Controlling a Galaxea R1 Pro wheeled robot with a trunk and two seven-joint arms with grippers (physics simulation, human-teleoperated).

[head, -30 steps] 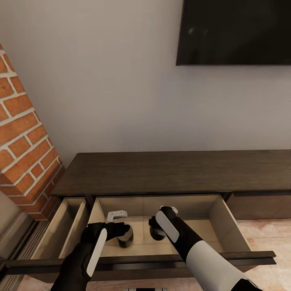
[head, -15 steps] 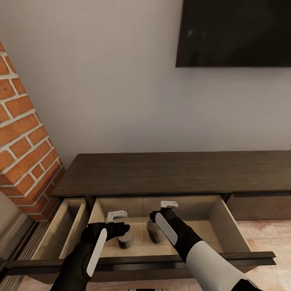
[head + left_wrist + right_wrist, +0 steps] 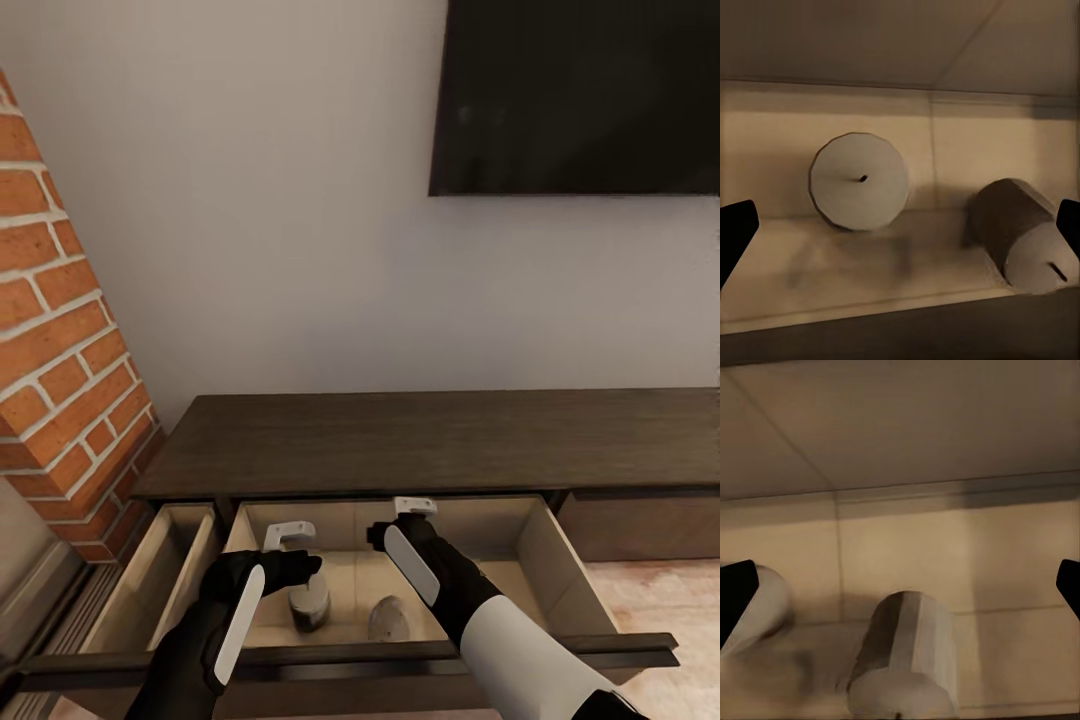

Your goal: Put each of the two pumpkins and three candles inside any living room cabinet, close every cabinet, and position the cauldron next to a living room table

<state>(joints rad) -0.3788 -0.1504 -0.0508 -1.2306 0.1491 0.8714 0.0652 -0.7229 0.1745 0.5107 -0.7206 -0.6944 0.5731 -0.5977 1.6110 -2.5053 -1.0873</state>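
Observation:
The dark-brown cabinet [image 3: 420, 440] has its middle drawer [image 3: 535, 545] pulled out. Two grey candles rest on its pale floor. One candle [image 3: 308, 605] [image 3: 859, 191] stands upright. The other candle [image 3: 388, 618] [image 3: 904, 667] [image 3: 1024, 240] is tilted to the right of it. My left gripper [image 3: 305, 565] [image 3: 900, 229] hovers open just above the upright candle. Above the tilted candle, my right gripper [image 3: 385, 540] [image 3: 900, 589] is open and holds nothing.
A narrower drawer [image 3: 165, 575] at the left also stands open, beside a brick column [image 3: 60, 350]. The middle drawer's front panel [image 3: 400, 655] is just in front of my arms. A dark screen [image 3: 580, 95] hangs on the wall above. Wooden floor [image 3: 660, 600] lies at the right.
My right gripper has let go of its candle and risen; that candle now is tilted on the drawer floor. The head camera has tilted a little.

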